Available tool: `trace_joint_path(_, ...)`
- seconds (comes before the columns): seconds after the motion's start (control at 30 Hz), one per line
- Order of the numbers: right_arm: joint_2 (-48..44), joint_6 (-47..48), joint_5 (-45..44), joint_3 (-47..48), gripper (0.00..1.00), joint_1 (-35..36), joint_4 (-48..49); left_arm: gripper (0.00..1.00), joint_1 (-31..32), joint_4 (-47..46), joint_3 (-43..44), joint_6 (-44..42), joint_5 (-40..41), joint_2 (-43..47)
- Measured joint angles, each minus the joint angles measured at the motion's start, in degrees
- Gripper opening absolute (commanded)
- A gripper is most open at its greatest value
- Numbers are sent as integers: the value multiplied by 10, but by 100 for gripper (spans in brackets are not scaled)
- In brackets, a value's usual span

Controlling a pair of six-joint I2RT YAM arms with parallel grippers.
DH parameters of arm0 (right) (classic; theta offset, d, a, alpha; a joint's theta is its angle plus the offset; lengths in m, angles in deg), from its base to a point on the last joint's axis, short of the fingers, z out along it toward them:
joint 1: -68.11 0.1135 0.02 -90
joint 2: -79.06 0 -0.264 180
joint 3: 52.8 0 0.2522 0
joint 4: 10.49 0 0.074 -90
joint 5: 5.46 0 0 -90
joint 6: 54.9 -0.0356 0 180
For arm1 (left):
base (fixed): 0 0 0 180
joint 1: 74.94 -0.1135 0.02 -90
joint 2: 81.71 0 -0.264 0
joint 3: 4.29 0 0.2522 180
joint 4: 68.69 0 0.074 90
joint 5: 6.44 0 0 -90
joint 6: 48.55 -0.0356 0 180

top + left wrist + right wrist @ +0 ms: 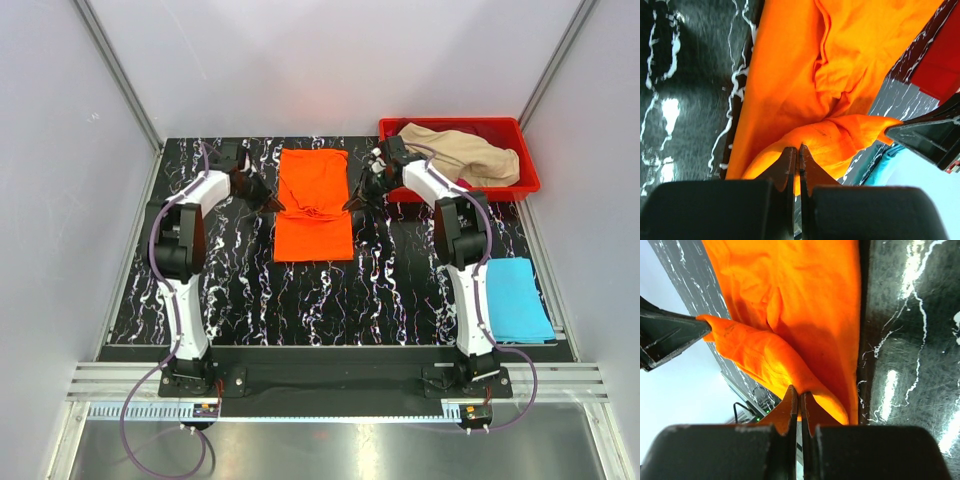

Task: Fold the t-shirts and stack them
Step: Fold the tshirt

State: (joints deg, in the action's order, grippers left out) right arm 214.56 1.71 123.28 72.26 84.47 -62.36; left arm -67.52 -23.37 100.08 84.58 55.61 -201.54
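At table (240, 290) centre: orange t-shirt (312, 225) partly folded, a bunched part held up between the grippers. Left gripper (271, 203) pinching its left edge, right gripper (351, 204) pinching right edge. Beige t-shirt (470, 152) in red bin (528, 182), far right; light blue t-shirt (517, 298) near right.

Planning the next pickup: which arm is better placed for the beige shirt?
Likely right: the right gripper is beside the red bin with the beige shirt; the left gripper is beyond the orange shirt.
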Motion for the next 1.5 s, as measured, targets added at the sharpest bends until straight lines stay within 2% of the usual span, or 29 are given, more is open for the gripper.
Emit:
trace_joint_path(0.07,4,0,0,4,1,0,-6,5,0,-1,9,1,-3,-12)
trace_joint_path(0.1,5,0,0,4,3,-1,-8,9,0,-2,12,2,-4,-18)
trace_joint_path(0.2,6,1,0,7,12,-3,-10,15,0,-4,13,4,-6,-27)
trace_joint_path(0.27,11,2,0,17,22,-6,-13,33,0,-4,14,1,-6,-31)
trace_joint_path(0.33,26,7,-1,42,30,-10,-19,47,0,4,24,-8,0,-34)
trace_joint_path(0.37,38,13,-1,61,39,-12,-26,49,-1,8,29,-17,4,-35)
trace_joint_path(0.47,70,39,-12,127,52,-22,-62,53,-7,12,42,-49,27,-24)
trace_joint_path(0.6,63,75,-37,145,53,-26,-98,49,-15,14,29,-96,43,24)
trace_joint_path(0.73,4,90,-56,66,53,-23,-96,37,-8,-24,-22,-111,16,94)
trace_joint_path(0.83,-26,92,-63,25,52,-14,-95,36,13,-73,-66,-103,-23,118)
trace_joint_path(0.93,-28,93,-63,24,52,5,-91,47,43,-101,-89,-97,-44,104)
trace_joint_path(1.1,-22,96,-60,38,52,34,-89,52,68,-93,-81,-122,-36,74)
trace_joint_path(1.27,-21,96,-52,38,49,35,-87,37,59,-64,7,-164,-44,12)
trace_joint_path(1.33,-21,96,-51,38,48,34,-83,36,54,-72,35,-169,-52,-19)
trace_joint_path(1.5,-22,96,-50,17,48,34,-70,32,37,-65,45,-170,-56,-76)
